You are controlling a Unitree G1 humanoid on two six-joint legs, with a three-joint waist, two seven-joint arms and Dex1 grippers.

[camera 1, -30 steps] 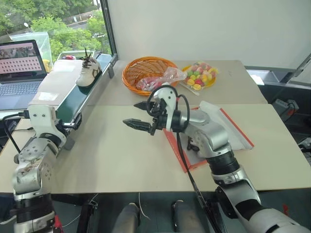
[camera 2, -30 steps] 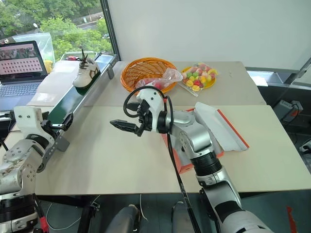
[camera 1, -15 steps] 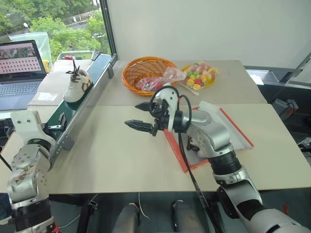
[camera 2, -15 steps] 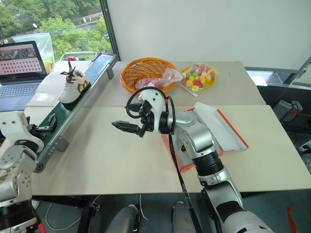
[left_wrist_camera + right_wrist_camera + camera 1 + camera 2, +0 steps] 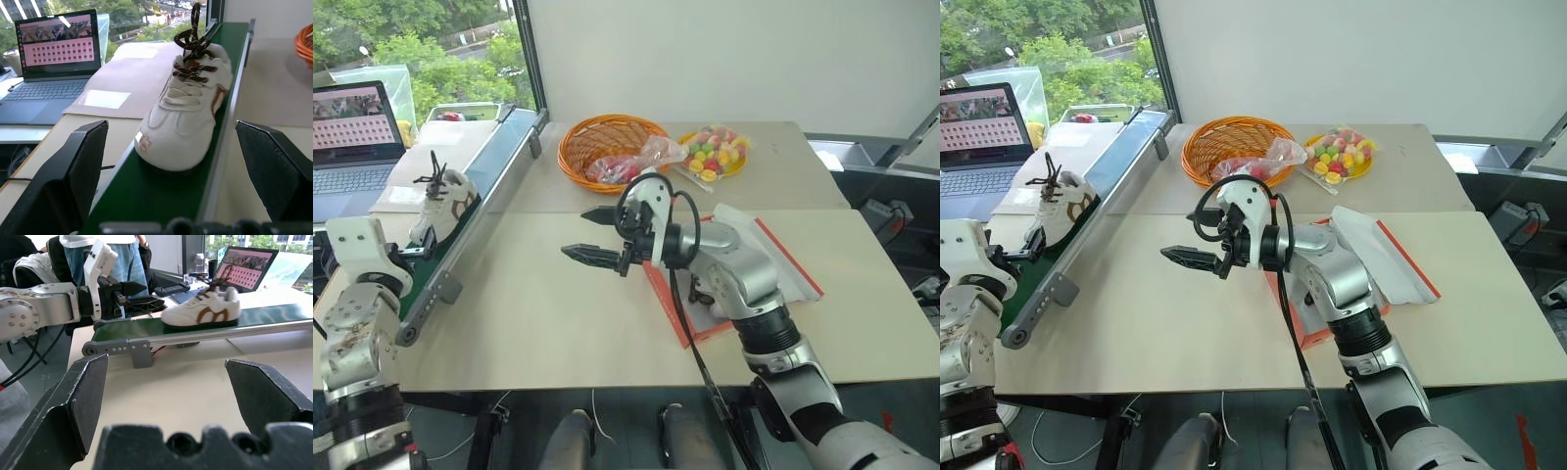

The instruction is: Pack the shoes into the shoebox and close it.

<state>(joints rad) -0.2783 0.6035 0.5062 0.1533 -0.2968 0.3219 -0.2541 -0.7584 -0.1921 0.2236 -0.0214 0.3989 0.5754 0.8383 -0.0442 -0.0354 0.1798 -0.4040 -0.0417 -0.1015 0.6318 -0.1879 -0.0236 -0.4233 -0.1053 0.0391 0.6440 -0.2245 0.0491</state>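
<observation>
Left gripper [image 5: 171, 161], jaws wide apart, faces a white sneaker [image 5: 438, 204] on the green conveyor belt [image 5: 460, 211] by the table's left edge, ready to grasp it, while the right gripper [image 5: 592, 235], also spread, hovers beside the red shoebox [image 5: 744, 279].

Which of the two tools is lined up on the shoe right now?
The left tool, at the end of the green conveyor belt: its open fingers frame the white shoe directly ahead. The right tool, also open, hovers over the bare table.
</observation>
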